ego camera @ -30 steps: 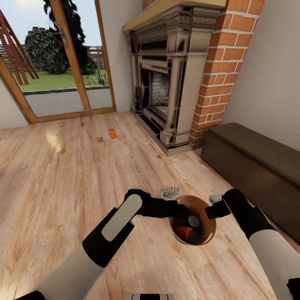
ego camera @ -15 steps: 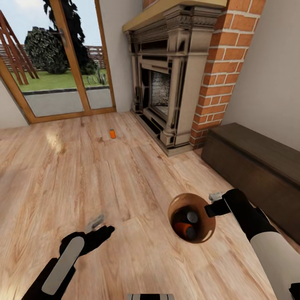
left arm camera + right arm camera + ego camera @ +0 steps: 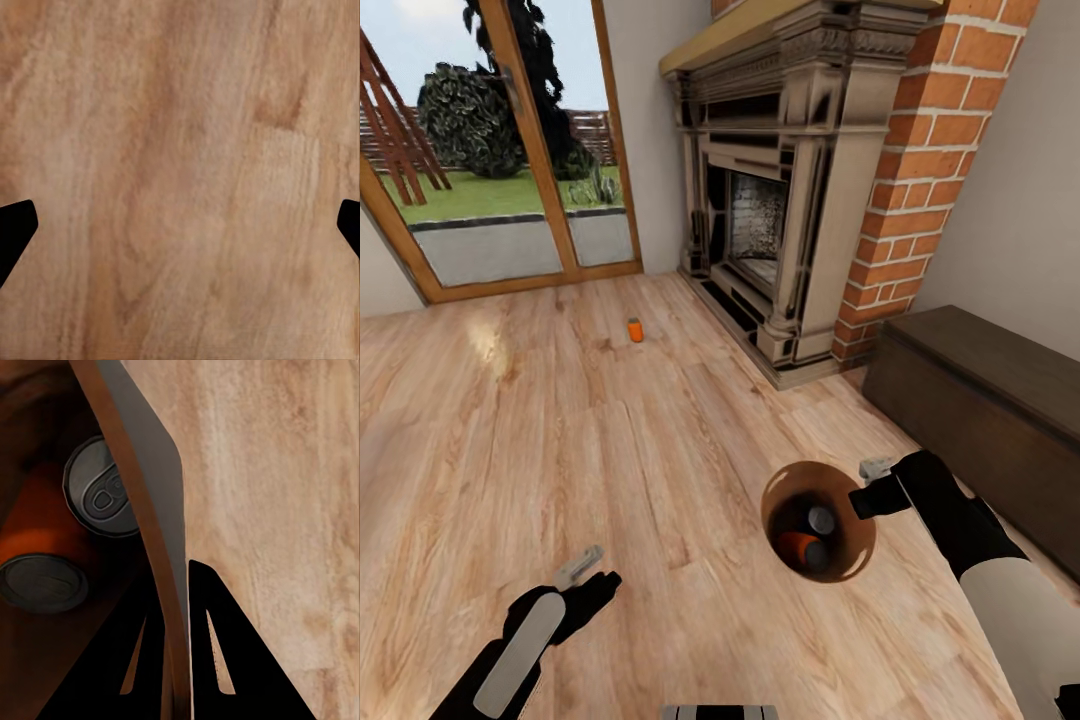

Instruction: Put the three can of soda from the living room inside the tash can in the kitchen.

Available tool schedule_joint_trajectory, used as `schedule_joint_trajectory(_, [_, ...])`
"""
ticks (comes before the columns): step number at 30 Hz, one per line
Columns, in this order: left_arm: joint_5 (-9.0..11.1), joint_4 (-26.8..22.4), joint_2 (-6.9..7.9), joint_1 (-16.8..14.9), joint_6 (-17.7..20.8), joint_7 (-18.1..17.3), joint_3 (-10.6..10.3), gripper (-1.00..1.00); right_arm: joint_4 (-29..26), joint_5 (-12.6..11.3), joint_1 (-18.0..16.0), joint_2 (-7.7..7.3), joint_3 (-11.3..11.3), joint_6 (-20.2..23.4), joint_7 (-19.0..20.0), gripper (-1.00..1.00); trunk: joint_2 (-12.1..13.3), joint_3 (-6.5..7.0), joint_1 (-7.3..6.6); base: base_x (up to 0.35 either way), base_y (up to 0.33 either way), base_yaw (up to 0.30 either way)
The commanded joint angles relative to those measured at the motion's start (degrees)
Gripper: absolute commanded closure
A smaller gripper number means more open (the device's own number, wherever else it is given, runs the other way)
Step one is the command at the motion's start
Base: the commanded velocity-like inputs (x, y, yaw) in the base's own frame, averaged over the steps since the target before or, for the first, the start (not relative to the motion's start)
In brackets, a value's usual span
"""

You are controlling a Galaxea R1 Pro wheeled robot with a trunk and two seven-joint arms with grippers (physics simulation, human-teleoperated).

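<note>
Two cans (image 3: 810, 535) lie inside the bucket (image 3: 790, 492), one grey top (image 3: 103, 487) facing the rim; a third can (image 3: 635, 330) stands upright on the floor (image 3: 660, 450) near the fireplace (image 3: 780, 200). Right claw (image 3: 876, 482) pinches the bucket's rim. Left claw (image 3: 582, 572) is spread wide, empty.

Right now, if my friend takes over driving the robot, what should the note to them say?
Right claw: shut on the trash can, pinching its rim and holding it up above the wood floor.
Left claw: open, holding nothing, low over the floor.
Cans: two soda cans already lie inside the trash can. The third soda can stands on the floor ahead, between the glass door and the fireplace.
Done: two of three cans collected.
Left: drive to the third can, pick it up with the left claw, drop it in, then carry the trash can to the kitchen.
</note>
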Motion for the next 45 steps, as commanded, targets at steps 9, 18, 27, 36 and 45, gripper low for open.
schedule_joint_trajectory(9, [0.0, 0.1, 0.0, 0.0, 0.0, -0.1, 0.0, -1.0, -0.7, -1.3, 0.0, -0.12, -0.1, 0.3, 0.3, 1.0, 0.0, 0.01, -0.01, 0.298, 0.241, 0.0])
schedule_joint_trajectory(18, [0.1, -0.9, -0.33, -0.1, 0.0, 0.1, 0.2, -1.0, -3.3, -1.3, 1.1, -0.04, -0.1, 1.5, 0.3, 1.0, 0.0, 0.67, -0.08, 0.223, 0.177, 0.0])
schedule_joint_trajectory(27, [0.2, -1.1, -0.44, -0.1, -0.1, 0.4, 0.5, -1.0, -3.6, -1.3, 1.1, -0.03, 0.0, 1.7, 0.3, 1.0, 0.2, 2.67, -0.32, 0.019, 0.015, 0.0])
schedule_joint_trajectory(36, [0.5, -1.1, -0.33, -0.1, -0.1, 0.4, 0.6, -1.0, -3.5, -1.3, 1.1, 0.05, 0.0, 1.7, 0.3, 1.0, 0.3, 4.66, -0.55, 0.0, 0.0, 0.0])
schedule_joint_trajectory(45, [0.6, -1.0, -0.45, -0.1, -0.1, 0.2, 0.5, -1.0, -3.4, -1.6, 1.4, -0.12, 0.0, 1.7, 0.4, 1.0, 0.4, 5.99, -0.7, 0.0, 0.0, 0.0])
